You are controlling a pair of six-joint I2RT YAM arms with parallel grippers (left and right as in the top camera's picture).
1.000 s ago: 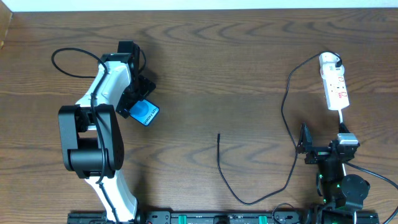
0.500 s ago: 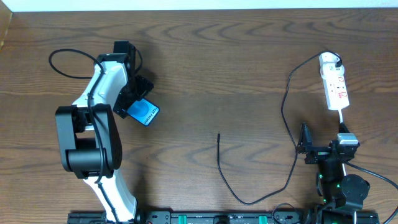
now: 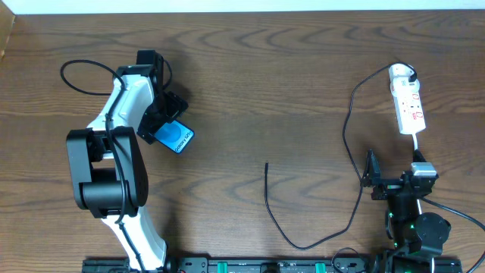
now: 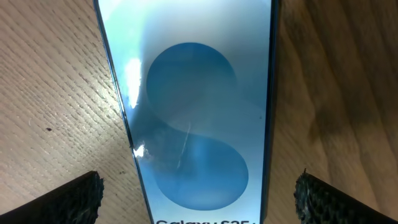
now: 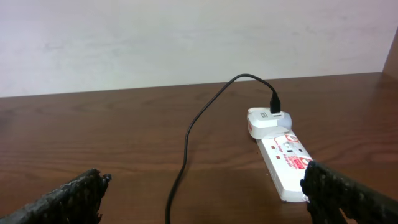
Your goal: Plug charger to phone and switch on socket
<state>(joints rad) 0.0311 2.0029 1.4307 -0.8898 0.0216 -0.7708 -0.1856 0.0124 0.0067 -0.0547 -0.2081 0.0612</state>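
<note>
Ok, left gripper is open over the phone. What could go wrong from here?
1. The phone lies flat inside the open left gripper; its thin edges may slip when the gripper closes.
2. The charger tip lies well away from the phone; dragging it over could tug the socket it is plugged into.

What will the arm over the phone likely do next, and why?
Probably close the left jaws on the phone: they stand open on either side of it, gripping nothing, and the charger's tip lies loose mid-table, not plugged in.
</note>
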